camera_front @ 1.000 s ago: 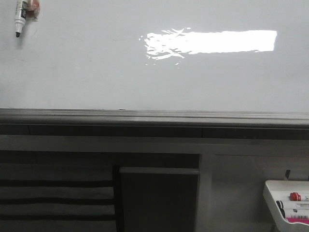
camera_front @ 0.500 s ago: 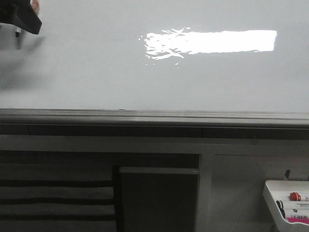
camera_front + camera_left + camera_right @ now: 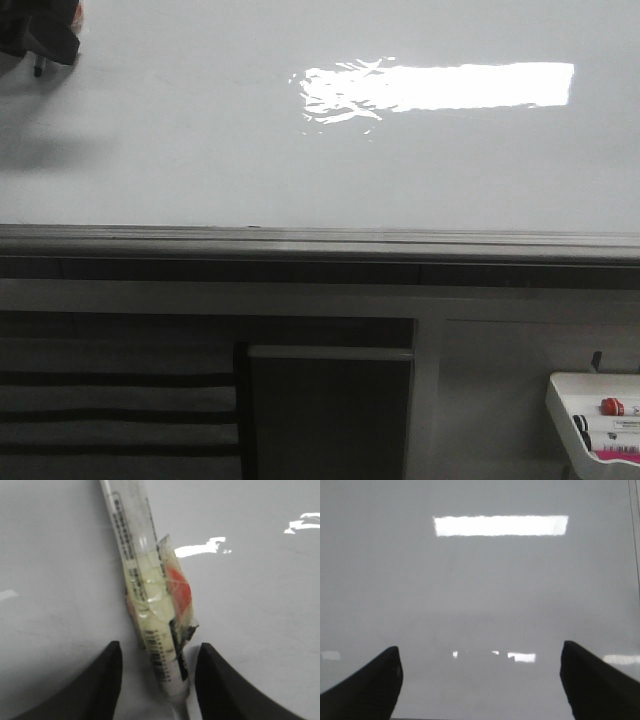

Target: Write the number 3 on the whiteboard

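Now left gripper (image 3: 156,680) astride marker (image 3: 150,595), whiteboard (image 3: 260,630) behind

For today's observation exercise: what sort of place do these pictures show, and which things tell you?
Probably a classroom or office. A big glossy whiteboard with a metal rail fills the wall, a marker hangs on it, and a small white tray holds more markers.

No text can be read anywhere. The marker (image 3: 150,605) taped against the whiteboard (image 3: 260,610) carries a printed label of small dark lines, too blurred to make out. The markers in the white tray (image 3: 560,400) at lower right of the front view also bear labels, too small to read. The whiteboard shows no written numeral.
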Controlling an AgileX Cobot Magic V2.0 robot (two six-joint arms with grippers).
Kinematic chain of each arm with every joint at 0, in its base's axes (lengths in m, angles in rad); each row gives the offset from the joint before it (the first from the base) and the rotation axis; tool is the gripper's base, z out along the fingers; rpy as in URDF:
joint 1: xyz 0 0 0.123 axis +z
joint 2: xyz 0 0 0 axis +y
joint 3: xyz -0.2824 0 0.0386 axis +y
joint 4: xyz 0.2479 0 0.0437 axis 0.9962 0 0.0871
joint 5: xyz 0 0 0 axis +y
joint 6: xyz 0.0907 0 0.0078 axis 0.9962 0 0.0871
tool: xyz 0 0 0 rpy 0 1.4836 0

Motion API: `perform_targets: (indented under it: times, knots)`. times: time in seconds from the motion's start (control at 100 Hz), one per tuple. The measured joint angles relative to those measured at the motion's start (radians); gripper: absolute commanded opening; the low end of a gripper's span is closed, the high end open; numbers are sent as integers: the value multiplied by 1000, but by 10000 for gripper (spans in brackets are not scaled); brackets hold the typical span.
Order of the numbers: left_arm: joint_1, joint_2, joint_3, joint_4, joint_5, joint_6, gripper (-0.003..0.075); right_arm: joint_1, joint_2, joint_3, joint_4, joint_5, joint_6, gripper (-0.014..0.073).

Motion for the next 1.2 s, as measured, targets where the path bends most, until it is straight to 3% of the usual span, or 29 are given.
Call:
perform_targets:
  times: [0.4, 0.62, 0.74, 0.91, 1.05, 1.201]
  knots:
    - [0, -12, 0, 20, 18, 6, 93, 0, 5, -29, 22, 27, 0, 577]
    - [0, -61, -51, 58, 204, 19, 40, 0, 119, -138, 145, 163, -40, 577]
    - [0, -88, -95, 58, 347, 103, 8, 0, 228, -199, 298, 258, -197, 576]
    - [0, -123, -118, -47, 492, 310, -19, 0, 415, -302, 631, 438, -587, 576]
    - [0, -142, -123, -255, 622, 617, -19, 29, 576, -385, 835, 600, -865, 576]
    - [-5, -147, -126, -510, 786, 955, -19, 159, 736, -472, 867, 671, -1000, 576]
